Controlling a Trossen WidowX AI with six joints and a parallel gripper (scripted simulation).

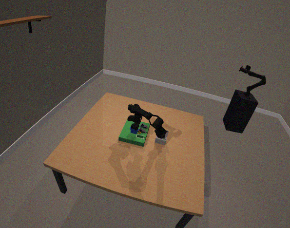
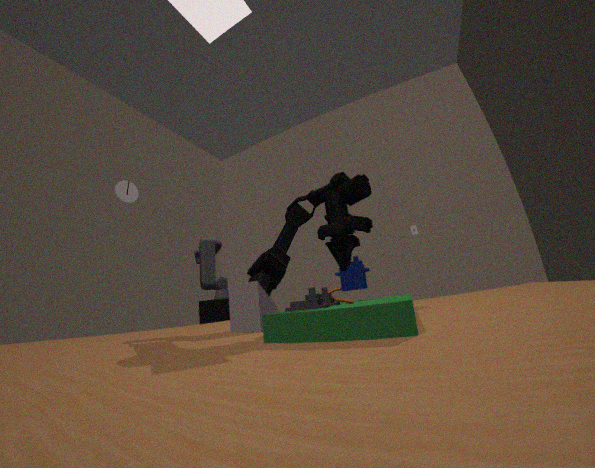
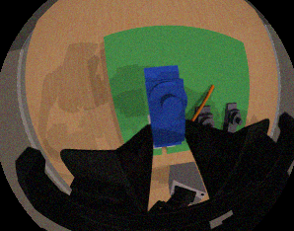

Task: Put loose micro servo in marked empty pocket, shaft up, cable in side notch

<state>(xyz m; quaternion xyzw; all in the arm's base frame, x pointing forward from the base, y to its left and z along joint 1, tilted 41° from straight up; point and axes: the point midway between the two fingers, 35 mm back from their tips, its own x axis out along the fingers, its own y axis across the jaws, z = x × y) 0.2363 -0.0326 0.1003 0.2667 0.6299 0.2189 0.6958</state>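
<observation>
My gripper [image 1: 134,125] [image 2: 344,265] [image 3: 167,126] is shut on the blue micro servo [image 1: 133,129] [image 2: 354,278] [image 3: 166,103] and holds it a little above the green deck [image 1: 126,135] [image 2: 337,322] [image 3: 190,47]. The servo hangs upright below the fingertips. Its orange cable [image 2: 343,300] [image 3: 204,103] trails down to the deck. The white-outlined pocket [image 1: 140,136] [image 3: 188,186] lies near the deck's front edge; in the wrist view it is partly hidden between the fingers. Grey mounted servos [image 1: 144,126] [image 2: 312,299] [image 3: 233,115] sit on the deck beside it.
The deck lies on a wooden table [image 1: 90,152] [image 2: 287,403]. The arm's grey base block [image 1: 161,140] [image 2: 244,308] stands right beside the deck. A black pedestal [image 1: 239,114] with another arm stands off the table. A wall shelf [image 1: 22,20] hangs far left.
</observation>
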